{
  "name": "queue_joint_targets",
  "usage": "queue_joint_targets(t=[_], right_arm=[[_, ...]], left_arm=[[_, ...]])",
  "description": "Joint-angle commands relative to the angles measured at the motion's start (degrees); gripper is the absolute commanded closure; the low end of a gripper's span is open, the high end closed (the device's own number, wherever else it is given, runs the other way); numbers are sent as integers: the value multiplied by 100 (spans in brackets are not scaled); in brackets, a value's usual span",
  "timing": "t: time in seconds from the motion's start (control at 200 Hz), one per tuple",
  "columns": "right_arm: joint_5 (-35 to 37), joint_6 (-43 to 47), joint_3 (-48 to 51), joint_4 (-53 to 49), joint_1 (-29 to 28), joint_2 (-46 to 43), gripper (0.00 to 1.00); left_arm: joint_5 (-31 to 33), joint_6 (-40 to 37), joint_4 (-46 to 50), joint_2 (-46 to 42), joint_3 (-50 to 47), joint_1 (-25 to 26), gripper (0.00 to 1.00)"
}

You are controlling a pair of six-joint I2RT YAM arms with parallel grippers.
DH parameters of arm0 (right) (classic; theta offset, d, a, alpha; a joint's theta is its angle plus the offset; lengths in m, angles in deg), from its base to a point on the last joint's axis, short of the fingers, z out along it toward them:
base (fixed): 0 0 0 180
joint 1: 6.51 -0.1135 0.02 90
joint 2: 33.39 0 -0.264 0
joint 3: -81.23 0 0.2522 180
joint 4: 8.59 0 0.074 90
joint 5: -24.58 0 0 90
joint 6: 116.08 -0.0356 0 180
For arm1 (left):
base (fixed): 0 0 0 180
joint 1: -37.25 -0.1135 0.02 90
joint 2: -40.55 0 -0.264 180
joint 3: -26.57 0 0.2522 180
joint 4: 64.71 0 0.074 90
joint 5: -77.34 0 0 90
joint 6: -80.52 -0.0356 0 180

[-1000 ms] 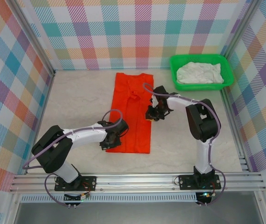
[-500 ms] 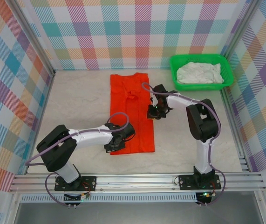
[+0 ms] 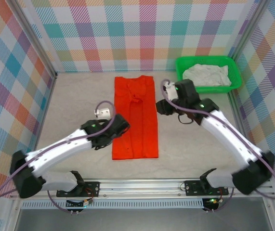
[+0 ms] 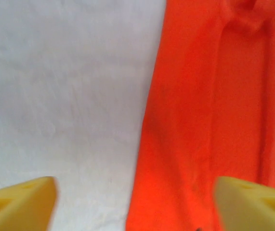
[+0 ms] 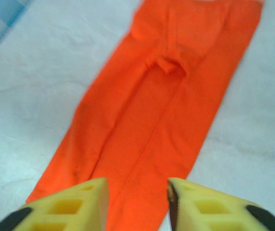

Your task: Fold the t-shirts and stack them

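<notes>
Left wrist: left claw (image 4: pixel 135 195) straddles t-shirt (image 4: pixel 209 96) edge.

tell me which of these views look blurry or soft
Top external: sharp and evenly lit, the orange t-shirt crisp. Left wrist: the cloth is soft, and the left gripper has blurred fingers at the frame's bottom. Right wrist: the t-shirt is smeared, softest toward its far end.

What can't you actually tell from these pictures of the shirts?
Top view: the white t-shirt lies bunched in the green basket; sleeves and shape unreadable.
Left wrist view: the orange t-shirt runs off the top and right edges.
Right wrist view: blurred, and the fingers of the right gripper cover part of the shirt's near end.
</notes>
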Motion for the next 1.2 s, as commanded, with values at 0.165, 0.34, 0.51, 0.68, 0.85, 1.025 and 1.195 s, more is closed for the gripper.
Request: queue_joint_targets(t=[0.165, 0.34, 0.51, 0.68, 0.85, 1.025, 1.195], right_arm=[[-1483, 1544, 748, -259, 31, -1038, 38], [-1915, 2186, 412, -1342, -264, -534, 26], [-204, 3271, 1228, -1432, -1386, -421, 27], [704, 4162, 2103, -998, -2366, 174, 26], [818, 4212, 2314, -220, -2568, 940, 27], [884, 4212, 2271, 307, -2597, 1582, 30], [930, 4201, 2269, 454, -2595, 1966, 33]], left_arm=[[448, -2149, -1134, -1764, -673, -661, 0], [-8, -2663, -1414, -2505, -1112, -761, 0], [-141, -2870, -1609, -2787, -1479, -767, 0], [-160, -3076, -2226, -2873, -1747, -765, 0], [-169, -3502, -2812, -2880, -1928, -772, 0], [-207, -3739, -2823, -2836, -1839, -767, 0], [-333, -3796, -2795, -2728, -1755, -774, 0]])
